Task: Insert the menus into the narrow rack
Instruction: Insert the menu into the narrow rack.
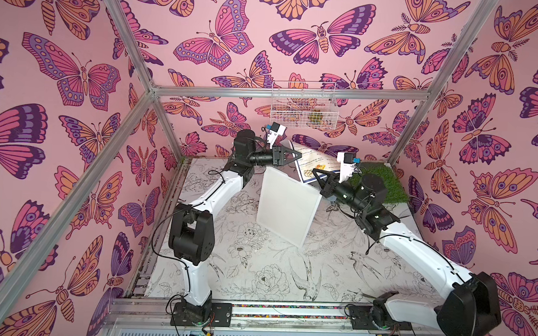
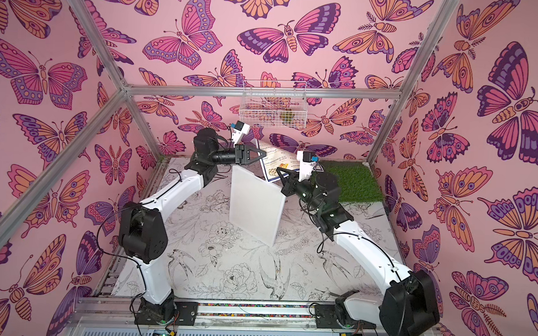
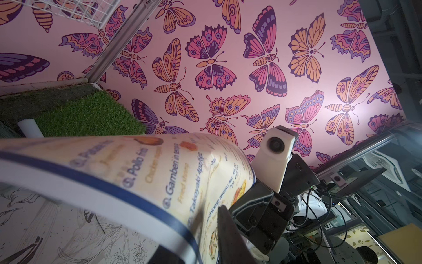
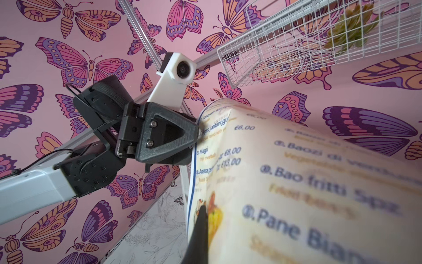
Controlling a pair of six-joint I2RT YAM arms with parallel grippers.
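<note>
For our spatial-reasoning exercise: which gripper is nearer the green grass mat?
Right. The right gripper, holding the menu, is close to the edge of the grass mat; the left gripper is farther away, on the menu's opposite side.

Left arm [image 1: 217, 188], centre-left, and right arm [image 1: 421, 257], lower right, carry white link shells, black joint housings and thin black cables. Left gripper [image 4: 196, 138] — black triangular frame, two silver screws.

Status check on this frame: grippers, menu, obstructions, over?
Right gripper shut on menu; left gripper at its opposite edge, grip unclear. Menu bowed, airborne beyond rack, not inserted. Nothing visibly in the way.
</note>
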